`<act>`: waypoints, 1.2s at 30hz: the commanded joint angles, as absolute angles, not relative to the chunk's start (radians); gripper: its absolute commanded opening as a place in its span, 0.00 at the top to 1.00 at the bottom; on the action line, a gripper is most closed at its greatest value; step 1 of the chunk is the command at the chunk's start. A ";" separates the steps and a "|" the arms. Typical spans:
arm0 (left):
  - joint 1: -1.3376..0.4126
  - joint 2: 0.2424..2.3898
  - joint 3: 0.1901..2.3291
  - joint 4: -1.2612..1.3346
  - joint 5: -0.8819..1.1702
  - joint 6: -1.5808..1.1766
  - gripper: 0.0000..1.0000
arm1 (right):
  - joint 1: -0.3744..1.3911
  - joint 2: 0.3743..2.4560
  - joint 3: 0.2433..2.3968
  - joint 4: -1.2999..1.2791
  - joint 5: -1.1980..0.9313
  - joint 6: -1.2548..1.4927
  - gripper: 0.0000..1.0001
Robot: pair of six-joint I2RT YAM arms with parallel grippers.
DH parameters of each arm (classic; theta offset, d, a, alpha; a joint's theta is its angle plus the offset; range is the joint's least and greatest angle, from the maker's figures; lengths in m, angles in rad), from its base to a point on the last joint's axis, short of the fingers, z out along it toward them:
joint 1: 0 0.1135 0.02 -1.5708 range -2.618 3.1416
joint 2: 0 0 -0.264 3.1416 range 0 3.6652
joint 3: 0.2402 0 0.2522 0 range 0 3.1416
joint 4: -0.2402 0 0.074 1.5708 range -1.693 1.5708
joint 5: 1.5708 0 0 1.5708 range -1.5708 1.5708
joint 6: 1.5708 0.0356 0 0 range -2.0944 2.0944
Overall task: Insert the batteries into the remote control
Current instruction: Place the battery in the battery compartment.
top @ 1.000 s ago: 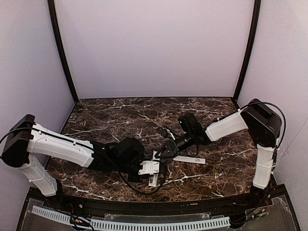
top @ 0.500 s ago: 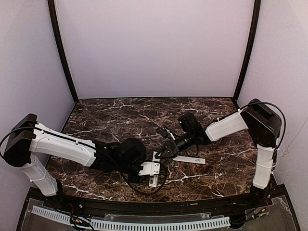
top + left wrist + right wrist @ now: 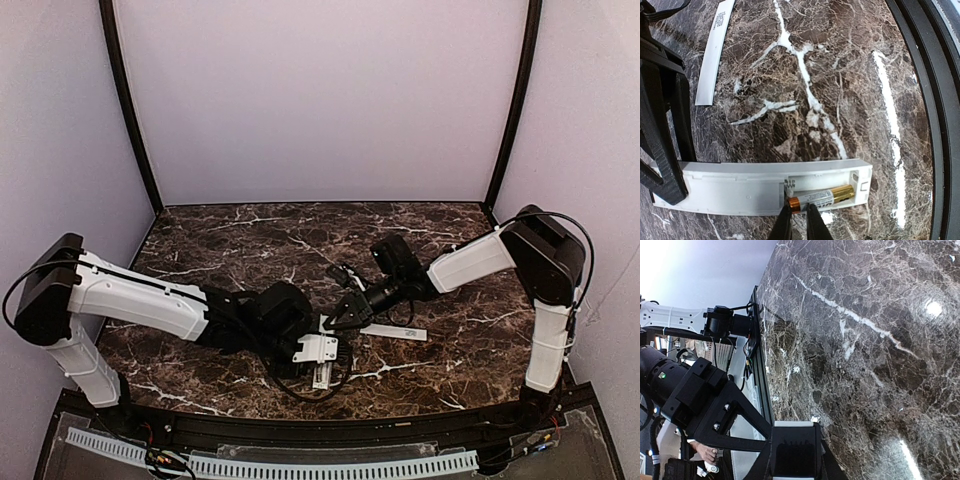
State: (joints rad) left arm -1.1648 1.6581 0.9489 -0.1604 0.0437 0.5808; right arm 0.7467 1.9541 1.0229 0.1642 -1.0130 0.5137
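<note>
Dark marble table (image 3: 840,75). Remote control (image 3: 740,187) just ahead of left claw (image 3: 799,220), far end clamped by right claw (image 3: 338,318). Battery (image 3: 822,197) in bay, right at left claw; jaws near-together, grip unclear. Light, rigid, slick: pinch mid-barrel.

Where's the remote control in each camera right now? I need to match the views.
Top external: remote control, low centre.
Left wrist: remote control across the bottom edge.
Right wrist: remote control bottom centre, white edge only.
Shared landmark: right hand clamping its end.
</note>
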 commanded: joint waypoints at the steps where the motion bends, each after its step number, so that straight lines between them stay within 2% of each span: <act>1: -1.175 1.724 0.959 -0.243 0.031 0.606 0.90 | 0.762 1.965 1.042 0.190 -1.006 0.495 1.00; 13: -1.209 1.764 0.988 -0.288 -0.123 0.612 0.90 | 0.761 1.971 1.040 0.188 -1.001 0.498 1.00; 26: -1.161 1.554 0.927 -0.094 -0.131 0.485 0.78 | 0.712 1.949 1.012 0.203 -0.978 0.512 1.00; 30: -1.149 1.526 0.888 -0.039 -0.169 0.421 0.72 | 0.707 1.934 1.004 0.211 -0.970 0.516 1.00; 36: -1.073 1.466 0.849 0.066 -0.192 0.250 0.50 | 0.678 1.892 0.970 0.278 -0.988 0.543 1.00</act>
